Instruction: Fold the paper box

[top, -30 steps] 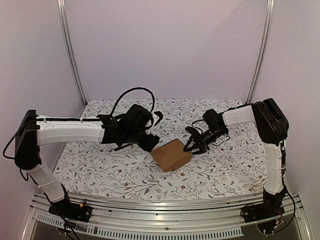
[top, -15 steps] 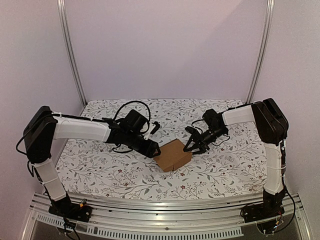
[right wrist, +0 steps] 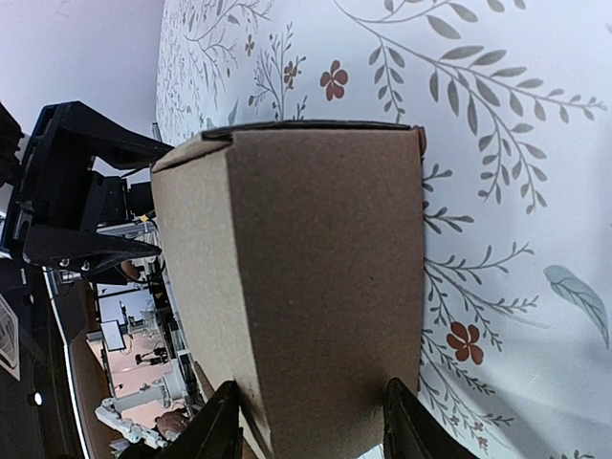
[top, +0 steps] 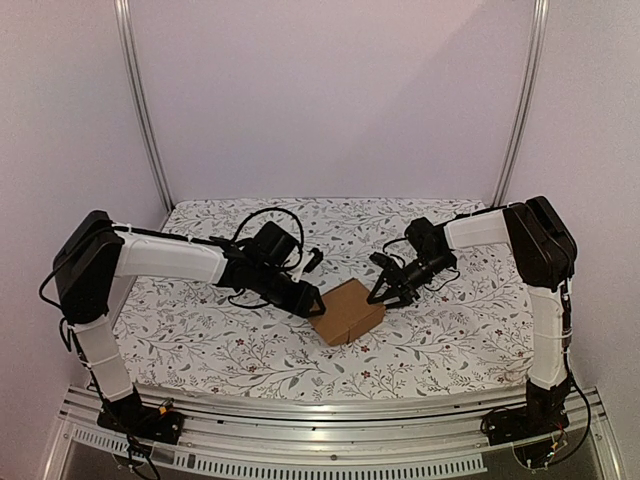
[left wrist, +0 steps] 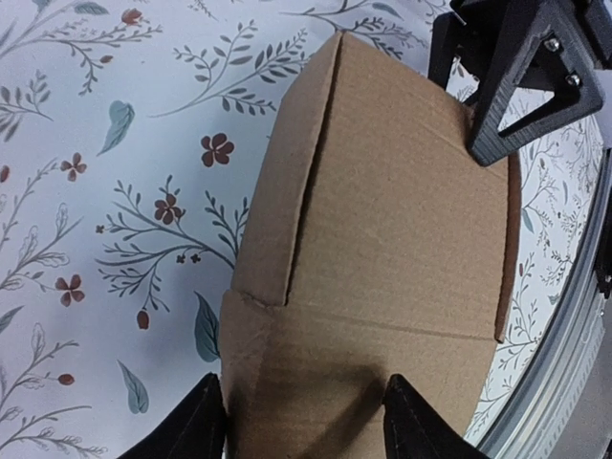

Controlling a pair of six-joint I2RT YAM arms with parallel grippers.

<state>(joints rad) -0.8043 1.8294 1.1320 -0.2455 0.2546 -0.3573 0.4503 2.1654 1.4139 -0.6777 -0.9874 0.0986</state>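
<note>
The paper box (top: 347,311) is a closed, shallow brown cardboard box on the floral cloth, mid-table. My left gripper (top: 308,300) is open at its left side. In the left wrist view the box (left wrist: 382,220) fills the middle, and the gripper (left wrist: 306,426) has its spread fingertips (left wrist: 206,426) at the box's near end; I cannot tell whether they press on it. My right gripper (top: 385,291) is open at the box's right side. In the right wrist view its gripper (right wrist: 311,421) has its fingertips (right wrist: 406,421) spread across the near face of the box (right wrist: 316,277).
The floral tablecloth (top: 200,330) covers the table. Metal posts (top: 140,110) stand at the back corners and a rail (top: 330,440) runs along the front edge. The right gripper's black fingers show at the left wrist view's top right (left wrist: 516,76).
My left arm has lowered and stretched right, bringing its gripper against the box's left side. The right gripper and the box have hardly moved.
</note>
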